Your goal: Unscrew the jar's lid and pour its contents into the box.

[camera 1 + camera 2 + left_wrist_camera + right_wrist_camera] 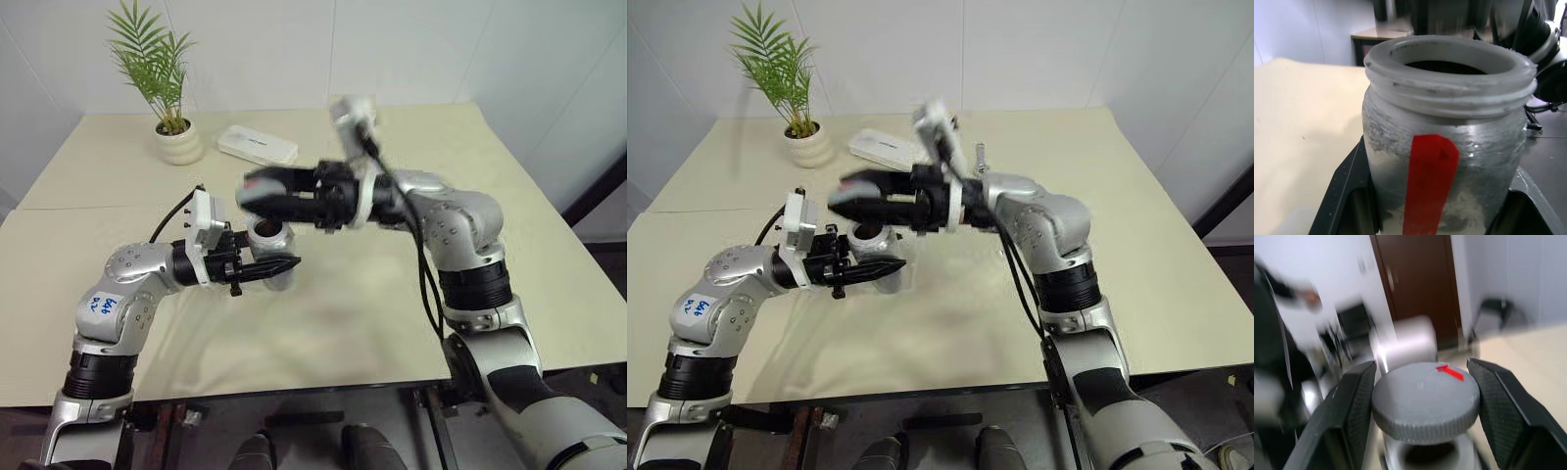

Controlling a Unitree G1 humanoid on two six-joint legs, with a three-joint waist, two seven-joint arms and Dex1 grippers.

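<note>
Jar (1444, 161) sits upright off the table, clamped in the left gripper (279, 266) at mid-table, red strip on its side facing the left wrist camera. Threaded mouth is bare — lid (1425, 401) is off and sits just above it, pinched between the right gripper's (257, 191) two pads at the knurled rim, red mark on top. So both sets of jaws are clenched: left on the jar, right on the lid.

Inside the jar: only a dark patch shows through the mouth; I can't make out the small brown piece itself. Jar wall is frosted, no help there.

Box: a faint clear edge under the jar in the head views may be it (906, 284) — can't confirm.

Risks, as I judge them:
- Lid grip is on the rim only; a fast swing away could let it slip and drop back onto the jar or the table.
- Tipping before the mouth is over the tray puts the piece on the table.
- Right arm hangs directly over the jar — it must clear first or the tilt will hit it.

Plant pot (179, 143) and white device (257, 146) stand well apart at the far side.
</note>
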